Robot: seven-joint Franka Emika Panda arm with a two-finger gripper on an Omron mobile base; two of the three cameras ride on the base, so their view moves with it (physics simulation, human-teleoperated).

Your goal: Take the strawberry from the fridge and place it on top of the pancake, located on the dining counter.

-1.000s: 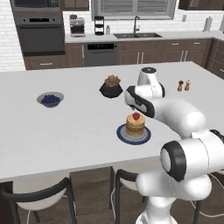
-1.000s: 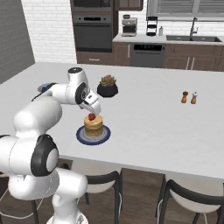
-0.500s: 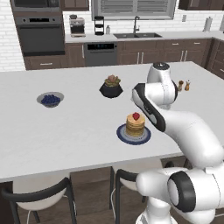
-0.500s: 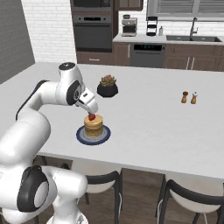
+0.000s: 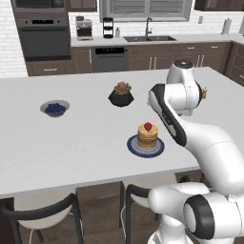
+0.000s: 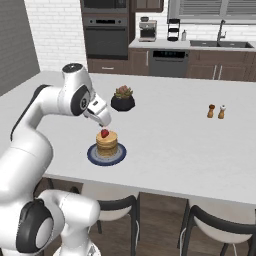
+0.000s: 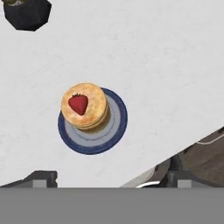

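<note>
Red strawberry sits on top of the pancake stack, slightly off-centre, stack on its dark blue plate on the white dining counter. Placement looks done; judging from this, nothing left but pulling the arm away. Claw is spread wide, holds nothing, hangs just above and to the side of the pancake, apart from the fruit. Versus the earlier frames: the claw was right down at the strawberry, now it has lifted off and the arm's upper links have swung up and back; strawberry, pancake and plate unchanged in place. Beyond the pancake, black bowl with a plant; further from the pancake, grey bowl of blueberries. Salt and pepper shakers well apart from the pancake, on its other side.
</note>
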